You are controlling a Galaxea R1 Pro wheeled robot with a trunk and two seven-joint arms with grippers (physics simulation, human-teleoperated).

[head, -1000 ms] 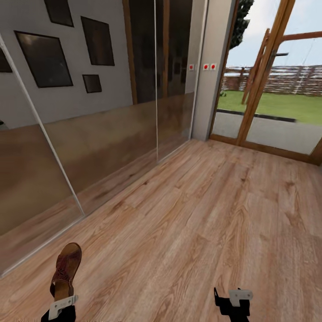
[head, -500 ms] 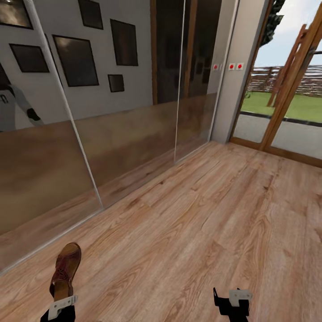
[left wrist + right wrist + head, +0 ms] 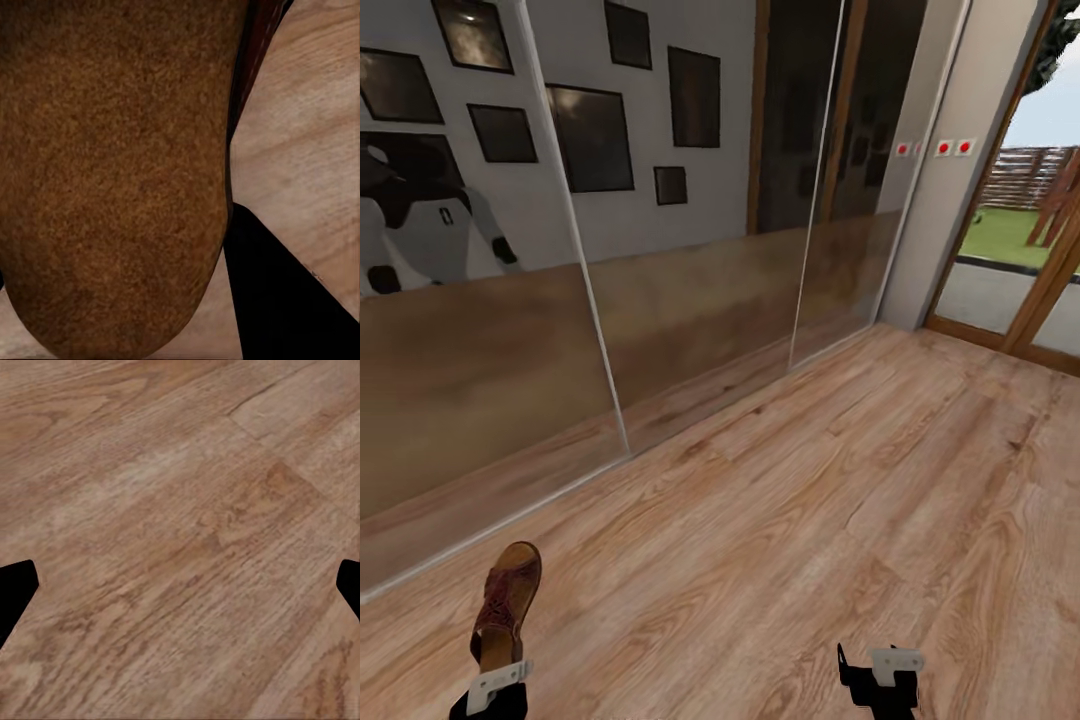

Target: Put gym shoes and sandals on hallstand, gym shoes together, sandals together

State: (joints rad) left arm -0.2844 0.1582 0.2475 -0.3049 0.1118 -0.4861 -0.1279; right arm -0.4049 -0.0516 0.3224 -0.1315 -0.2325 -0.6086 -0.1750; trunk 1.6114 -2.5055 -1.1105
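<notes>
One brown leather sandal (image 3: 508, 598) sticks out forward from my left gripper (image 3: 495, 672), which is shut on its heel end, low at the left of the head view. In the left wrist view the sandal's brown sole (image 3: 112, 172) looms close, with a dark finger (image 3: 289, 300) beside it. My right gripper (image 3: 880, 678) hangs open over the wood-plank corridor floor (image 3: 810, 520) with nothing in it. Its two dark fingertips (image 3: 15, 592) stand far apart above bare planks. The gym shoes, the other sandal and the hallstand are out of view.
Mirrored sliding doors (image 3: 690, 320) run along the left side and reflect my white body (image 3: 420, 230) and framed pictures. A pale wall corner (image 3: 950, 210) and a wood-framed glass door to the garden (image 3: 1020, 280) stand at the far right. Open floor stretches ahead.
The whole head view has swung left: the mirrored doors and garden door have slid rightwards, and my reflection has come into sight. Both grippers and the held sandal keep their places.
</notes>
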